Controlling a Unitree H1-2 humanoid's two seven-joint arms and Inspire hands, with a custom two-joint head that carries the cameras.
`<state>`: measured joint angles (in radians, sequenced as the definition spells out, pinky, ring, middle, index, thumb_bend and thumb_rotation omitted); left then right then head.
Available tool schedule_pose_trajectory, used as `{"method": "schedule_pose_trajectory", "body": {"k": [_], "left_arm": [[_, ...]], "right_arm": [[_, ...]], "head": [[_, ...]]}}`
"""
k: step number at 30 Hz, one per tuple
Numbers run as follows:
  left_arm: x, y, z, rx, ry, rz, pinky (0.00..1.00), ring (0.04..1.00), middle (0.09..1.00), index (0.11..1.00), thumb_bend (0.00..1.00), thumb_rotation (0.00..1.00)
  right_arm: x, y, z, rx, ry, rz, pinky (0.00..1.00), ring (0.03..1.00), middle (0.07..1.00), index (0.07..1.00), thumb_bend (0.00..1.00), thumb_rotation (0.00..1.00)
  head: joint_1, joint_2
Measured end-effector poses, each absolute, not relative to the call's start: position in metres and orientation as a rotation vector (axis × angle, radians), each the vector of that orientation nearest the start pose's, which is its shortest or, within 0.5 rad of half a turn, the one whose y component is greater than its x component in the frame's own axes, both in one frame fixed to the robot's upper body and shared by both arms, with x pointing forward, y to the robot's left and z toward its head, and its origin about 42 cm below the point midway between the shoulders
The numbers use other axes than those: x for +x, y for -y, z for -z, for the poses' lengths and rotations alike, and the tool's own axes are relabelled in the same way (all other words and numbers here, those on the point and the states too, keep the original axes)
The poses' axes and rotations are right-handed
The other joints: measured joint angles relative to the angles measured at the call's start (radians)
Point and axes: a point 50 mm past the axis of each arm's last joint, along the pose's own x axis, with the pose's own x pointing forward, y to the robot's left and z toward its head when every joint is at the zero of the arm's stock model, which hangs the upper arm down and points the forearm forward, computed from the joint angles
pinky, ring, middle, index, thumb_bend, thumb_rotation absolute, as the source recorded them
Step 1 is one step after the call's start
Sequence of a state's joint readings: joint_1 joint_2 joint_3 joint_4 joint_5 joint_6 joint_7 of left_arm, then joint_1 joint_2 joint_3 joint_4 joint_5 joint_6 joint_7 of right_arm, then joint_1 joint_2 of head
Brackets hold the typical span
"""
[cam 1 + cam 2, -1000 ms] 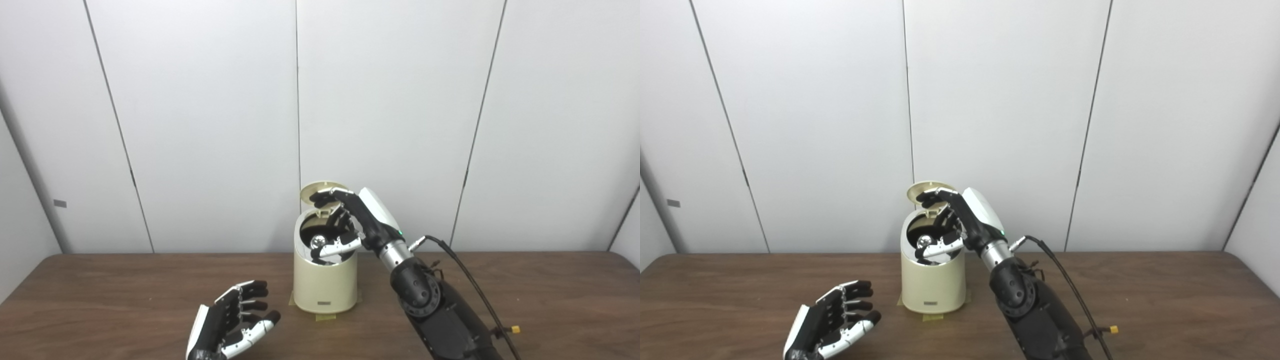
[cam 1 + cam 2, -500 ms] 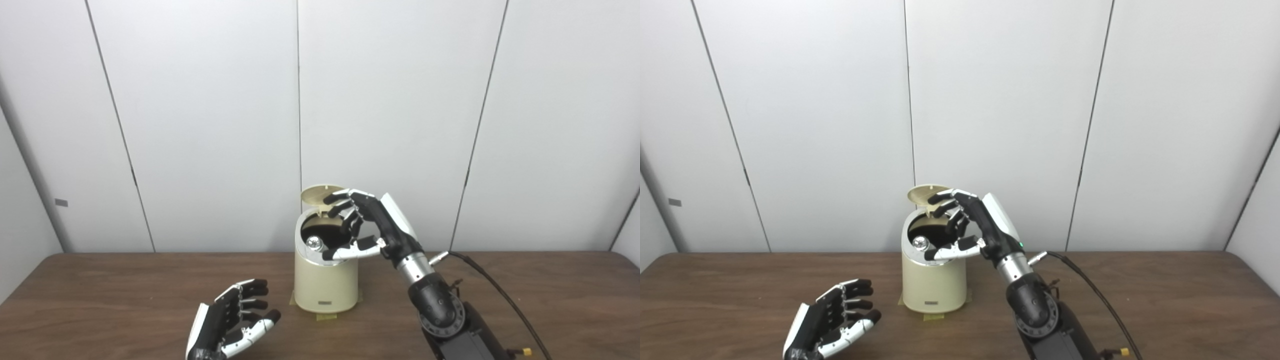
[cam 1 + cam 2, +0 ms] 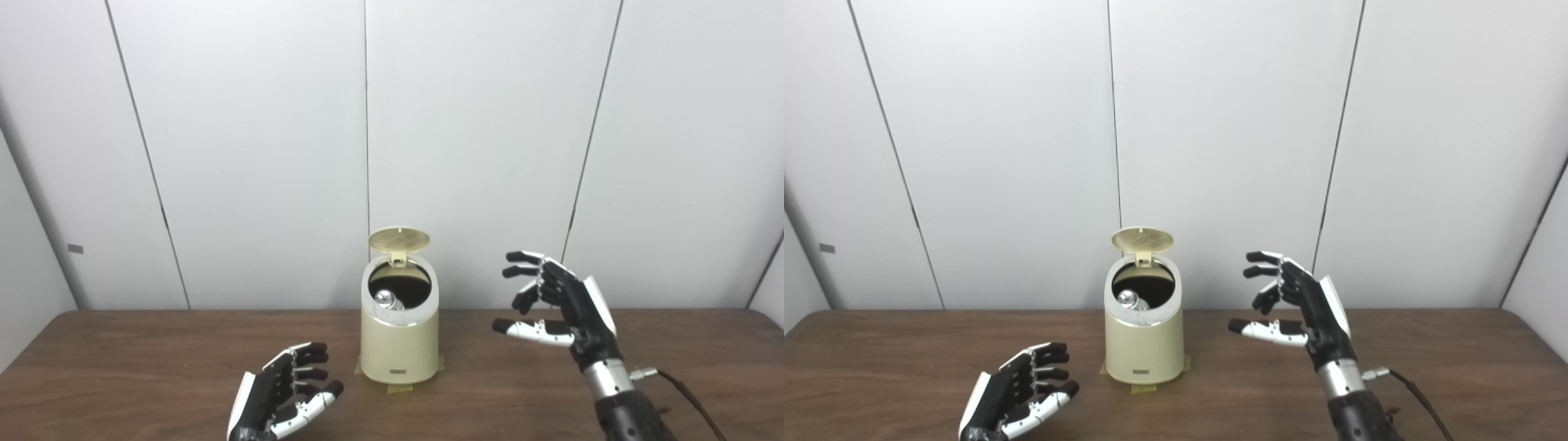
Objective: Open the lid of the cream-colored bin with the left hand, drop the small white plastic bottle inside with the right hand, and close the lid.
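The right hand (image 3: 560,306), fingers spread and empty, has pulled back from the cream-colored cylindrical bin (image 3: 399,343) and now hangs at its 3 o'clock, well apart. The small white plastic bottle (image 3: 386,300) lies tipped inside, silvery cap showing, under the raised round lid (image 3: 399,239). The left hand (image 3: 282,392) stays open and empty at 7 o'clock above the brown wooden table (image 3: 122,361).

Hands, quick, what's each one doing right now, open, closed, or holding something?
Left hand: open, holding nothing, low over the table.
Right hand: open, holding nothing, raised to the right of the bin.
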<state>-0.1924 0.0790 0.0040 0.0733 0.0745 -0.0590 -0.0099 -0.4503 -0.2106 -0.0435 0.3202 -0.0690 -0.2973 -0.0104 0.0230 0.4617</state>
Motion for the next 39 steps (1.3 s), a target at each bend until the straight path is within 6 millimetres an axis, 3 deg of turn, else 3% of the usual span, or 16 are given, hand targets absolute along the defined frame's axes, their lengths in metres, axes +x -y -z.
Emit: {"method": "schedule_pose_trajectory", "body": {"k": [6, 16, 23, 26, 30, 33, 39], "left_arm": [[0.345, -0.222, -0.138, 0.155, 0.174, 0.045, 0.56, 0.660, 0.729, 0.746, 0.68, 0.19], [0.345, -0.223, -0.139, 0.158, 0.176, 0.044, 0.54, 0.657, 0.734, 0.756, 0.70, 0.25], [0.346, -0.226, -0.150, 0.175, 0.215, 0.048, 0.67, 0.808, 0.858, 0.860, 0.78, 0.44], [0.358, -0.230, -0.169, 0.225, 0.264, 0.065, 0.72, 0.854, 0.900, 0.888, 0.83, 0.50], [0.391, -0.232, -0.218, 0.290, 0.354, 0.087, 0.77, 0.898, 0.922, 0.909, 0.87, 0.50], [0.411, -0.220, -0.256, 0.328, 0.430, 0.107, 0.78, 0.917, 0.934, 0.916, 0.86, 0.47], [0.438, -0.197, -0.289, 0.397, 0.466, 0.156, 0.78, 0.909, 0.937, 0.877, 0.88, 0.45]], "right_arm": [[0.392, 0.270, -0.146, -0.173, 0.254, -0.031, 0.61, 0.622, 0.785, 0.776, 0.87, 0.21], [0.385, 0.251, -0.138, -0.068, 0.253, -0.069, 0.57, 0.641, 0.774, 0.777, 0.84, 0.21], [0.379, 0.254, -0.130, -0.035, 0.239, -0.051, 0.60, 0.663, 0.772, 0.772, 0.87, 0.26], [0.379, 0.257, -0.130, -0.035, 0.237, -0.043, 0.60, 0.658, 0.769, 0.760, 0.87, 0.26], [0.379, 0.258, -0.130, -0.036, 0.237, -0.042, 0.61, 0.658, 0.764, 0.760, 0.87, 0.26], [0.380, 0.258, -0.130, -0.035, 0.238, -0.043, 0.62, 0.660, 0.768, 0.757, 0.87, 0.26], [0.379, 0.257, -0.130, -0.037, 0.239, -0.042, 0.61, 0.659, 0.760, 0.756, 0.87, 0.25]], "head": [[0.000, 0.006], [0.017, 0.008], [0.032, 0.002], [0.034, -0.002], [0.035, -0.009], [0.035, -0.012], [0.038, -0.017]]}}
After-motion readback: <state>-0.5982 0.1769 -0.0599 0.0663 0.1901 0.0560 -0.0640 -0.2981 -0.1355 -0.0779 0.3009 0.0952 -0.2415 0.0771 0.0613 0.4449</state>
